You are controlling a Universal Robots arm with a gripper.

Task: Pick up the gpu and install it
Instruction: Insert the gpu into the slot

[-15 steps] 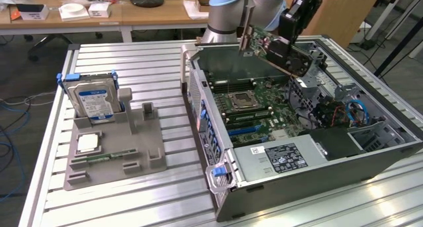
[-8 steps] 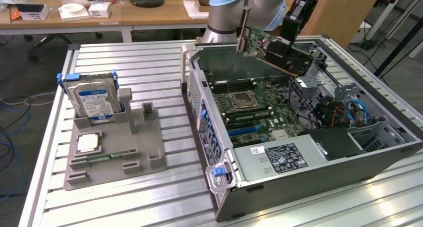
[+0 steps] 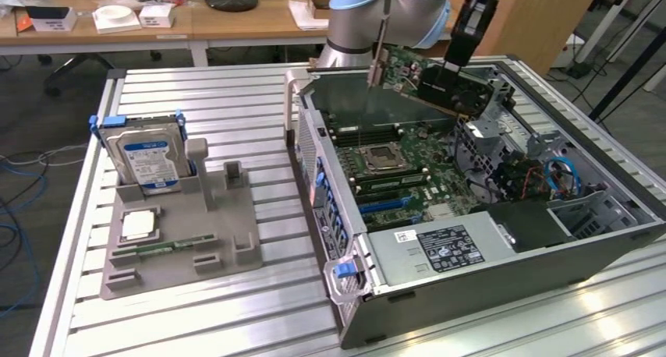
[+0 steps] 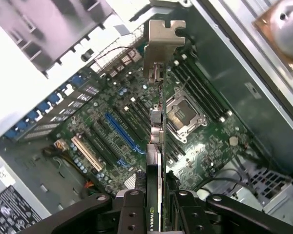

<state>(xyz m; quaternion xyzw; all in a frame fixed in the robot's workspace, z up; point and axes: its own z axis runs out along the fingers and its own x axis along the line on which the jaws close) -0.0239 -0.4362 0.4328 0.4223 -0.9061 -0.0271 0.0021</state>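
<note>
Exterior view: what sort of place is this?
Probably a robotics lab or workshop: a robot arm holds a graphics card over an open computer case on a slotted metal table, with desks behind.

slotted aluminium bench (image 3: 208, 84) carries two items. grey holder (image 3: 224, 217) sits toward the exterior view's left. open case (image 3: 489, 287) stands just beside it, toward the exterior view's right.

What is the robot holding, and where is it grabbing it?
The gpu, pinched between the fingers near the end far from its metal bracket.
</note>
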